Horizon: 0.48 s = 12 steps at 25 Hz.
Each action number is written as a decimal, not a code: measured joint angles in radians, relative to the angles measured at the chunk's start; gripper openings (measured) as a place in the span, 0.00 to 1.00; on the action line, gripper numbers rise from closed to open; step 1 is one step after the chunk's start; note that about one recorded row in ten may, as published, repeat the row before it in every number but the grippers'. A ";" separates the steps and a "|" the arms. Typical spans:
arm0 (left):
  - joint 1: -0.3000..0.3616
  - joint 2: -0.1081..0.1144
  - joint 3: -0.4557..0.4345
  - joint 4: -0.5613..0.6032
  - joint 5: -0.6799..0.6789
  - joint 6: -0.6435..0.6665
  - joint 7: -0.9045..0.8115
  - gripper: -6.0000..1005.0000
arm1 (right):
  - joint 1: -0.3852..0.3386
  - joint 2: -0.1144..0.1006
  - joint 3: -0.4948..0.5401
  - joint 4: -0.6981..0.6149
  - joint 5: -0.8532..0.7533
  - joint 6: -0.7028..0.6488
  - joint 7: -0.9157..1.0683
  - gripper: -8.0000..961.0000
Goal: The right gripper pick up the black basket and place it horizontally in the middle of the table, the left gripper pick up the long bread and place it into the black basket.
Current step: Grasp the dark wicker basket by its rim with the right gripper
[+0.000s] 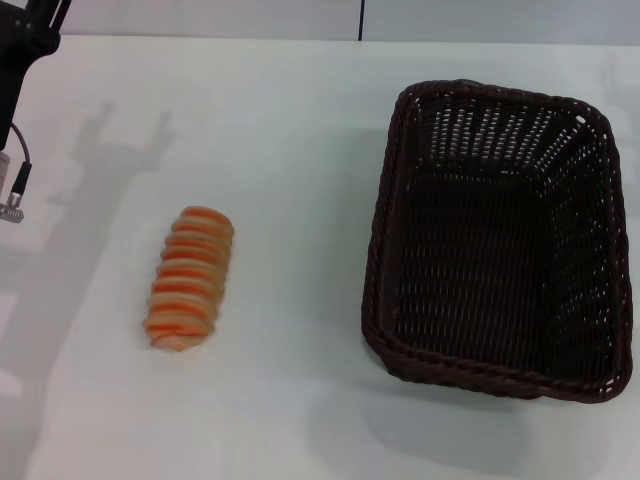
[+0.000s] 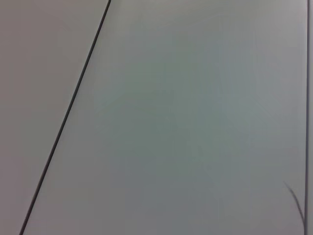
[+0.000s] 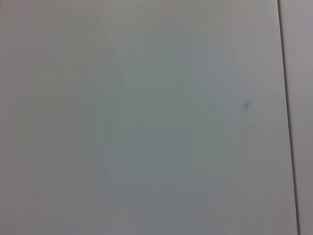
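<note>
Nothing gripped yet. Basket [image 1: 500, 240] on the right half of the table [image 1: 300, 120], empty, long axis running away from the robot, so probably due a quarter turn before lying crosswise in the middle. Bread [image 1: 190, 278] well apart to its left, long axis also near to far. Right gripper out of sight in every view, so no telling which way the basket lies from it, but it is partly open. Only part of the left arm [image 1: 25, 45] visible, far left corner, beyond the bread; fingers unseen.
</note>
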<state>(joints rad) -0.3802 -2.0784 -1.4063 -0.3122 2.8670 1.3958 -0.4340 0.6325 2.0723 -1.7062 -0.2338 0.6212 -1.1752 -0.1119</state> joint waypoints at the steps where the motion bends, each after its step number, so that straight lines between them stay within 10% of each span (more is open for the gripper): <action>1: -0.001 0.000 0.000 0.000 0.000 0.000 0.000 0.83 | 0.000 0.000 0.000 0.000 0.000 -0.001 0.000 0.65; 12: -0.005 0.000 0.001 0.001 0.000 -0.004 0.000 0.83 | 0.001 0.000 0.001 -0.002 0.000 -0.001 0.001 0.65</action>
<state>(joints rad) -0.3850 -2.0784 -1.4053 -0.3113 2.8670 1.3918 -0.4340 0.6330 2.0724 -1.7053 -0.2360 0.6212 -1.1758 -0.1110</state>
